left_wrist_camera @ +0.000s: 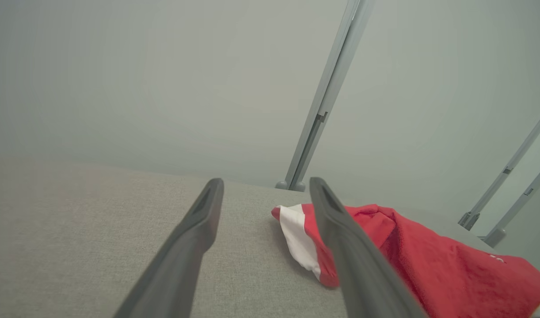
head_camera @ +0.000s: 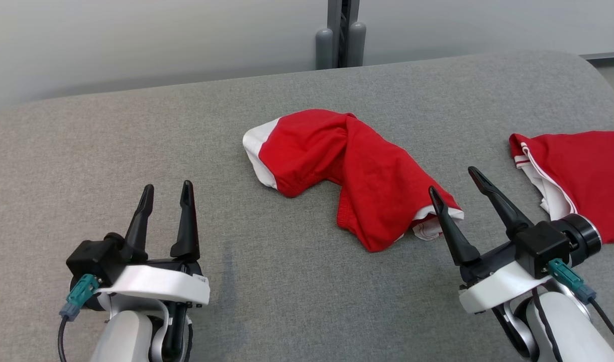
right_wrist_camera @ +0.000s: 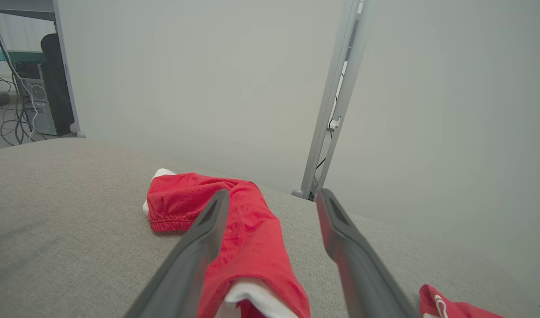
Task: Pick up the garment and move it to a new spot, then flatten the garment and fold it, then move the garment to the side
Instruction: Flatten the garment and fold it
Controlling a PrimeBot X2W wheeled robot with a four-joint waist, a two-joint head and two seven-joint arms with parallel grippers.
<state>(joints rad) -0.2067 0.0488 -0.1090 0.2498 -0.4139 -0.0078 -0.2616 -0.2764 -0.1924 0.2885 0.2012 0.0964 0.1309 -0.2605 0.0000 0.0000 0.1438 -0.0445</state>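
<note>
Right now, the right gripper (head_camera: 452,181) is hovering with its fingers spread, gripping nothing, one finger just beside the white-hemmed end of the red garment (head_camera: 357,176). The left gripper (head_camera: 167,185) is sitting spread too, well apart from the cloth. The garment is lying bunched and twisted mid-way across the grey padded surface (head_camera: 136,141), so I'd judge flattening, folding and setting aside are all yet to come. Another red piece (head_camera: 583,171) is lying at the right edge.

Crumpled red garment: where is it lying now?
In the head view the crumpled red garment lies centred on the grey surface, its near end beside the open right gripper; a second red garment lies apart at the right edge.
</note>
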